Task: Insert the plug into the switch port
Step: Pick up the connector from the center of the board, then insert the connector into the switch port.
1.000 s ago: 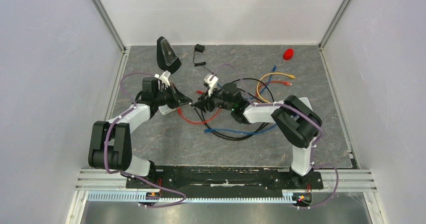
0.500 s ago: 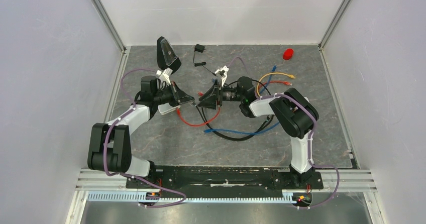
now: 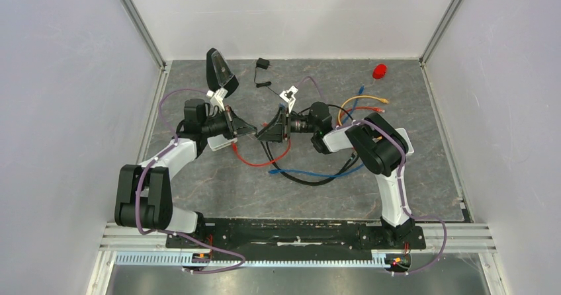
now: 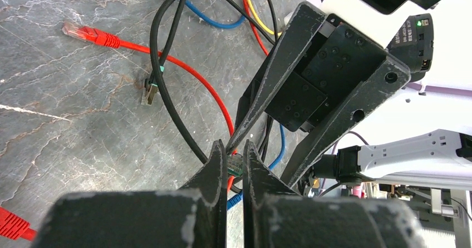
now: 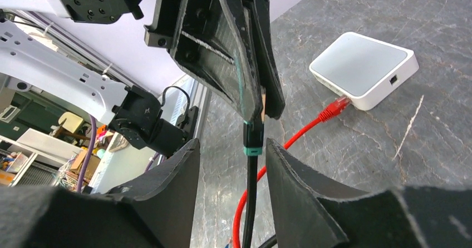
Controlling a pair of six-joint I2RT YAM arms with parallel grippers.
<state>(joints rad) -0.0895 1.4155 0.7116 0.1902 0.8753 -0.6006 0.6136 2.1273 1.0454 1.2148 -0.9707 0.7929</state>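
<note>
Currently my left jaws are pressed together on the plug (image 5: 253, 139), pinching its small head. Its teal boot and the black cable (image 5: 249, 192) hang below the tips. My right jaws are spread, one to each side of that cable just under the left tips, touching nothing.

I judge the plug light, hard and brittle at its latch. The cable looks springy and will tug sideways, so I would grip at the boot, not the cord.

The switch box (image 5: 362, 64) lies on the worktop (image 3: 218, 189) beyond the right tips, apart from them. One small socket (image 5: 393, 80) shows in its side.

The red plug (image 5: 335, 108) is plugged into the side of the box. The red cable (image 5: 289, 142) runs beneath both jaws.
</note>
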